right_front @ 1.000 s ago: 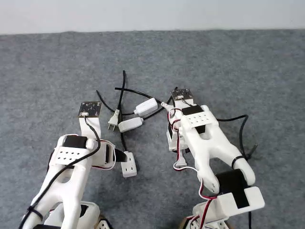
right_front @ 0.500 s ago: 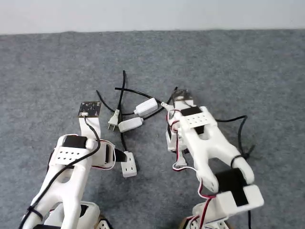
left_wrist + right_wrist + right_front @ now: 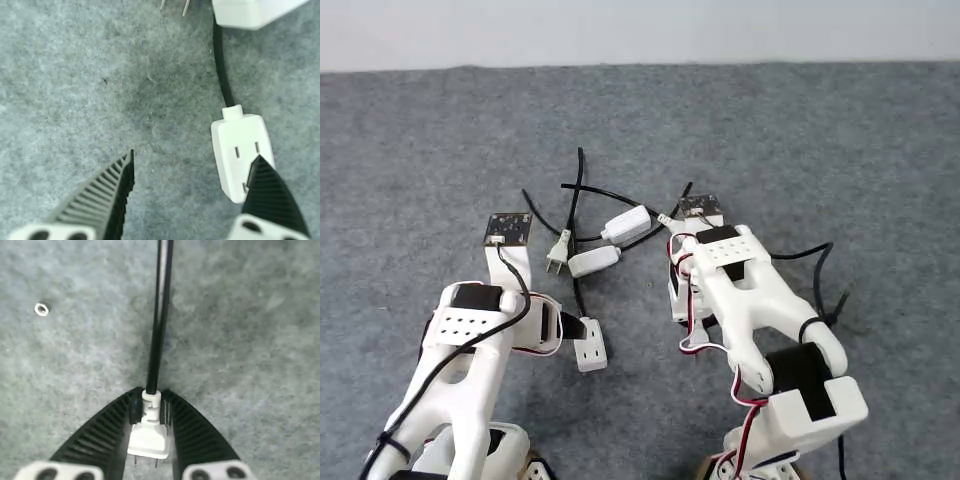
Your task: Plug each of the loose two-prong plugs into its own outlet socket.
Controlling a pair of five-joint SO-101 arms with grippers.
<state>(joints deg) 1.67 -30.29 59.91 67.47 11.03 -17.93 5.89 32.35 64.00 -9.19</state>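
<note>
Grey, felt-like carpet (image 3: 440,130) covers the work surface. Beyond the carpet's far edge runs a plain pale wall (image 3: 640,30). Lighting is soft and even.

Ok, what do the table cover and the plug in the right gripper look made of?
Table cover: probably grey felt or short-pile carpet, matte, with a fuzzy, mottled fibre texture. Plug: apparently white moulded plastic, smooth with a slight sheen and rounded edges. Its cord looks like black rubbery or vinyl insulation, smooth and faintly glossy.

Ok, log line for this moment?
left claw: open, one finger over outlet socket | right claw: shut on two-prong plug, prongs free | second plug: loose on carpet
</note>
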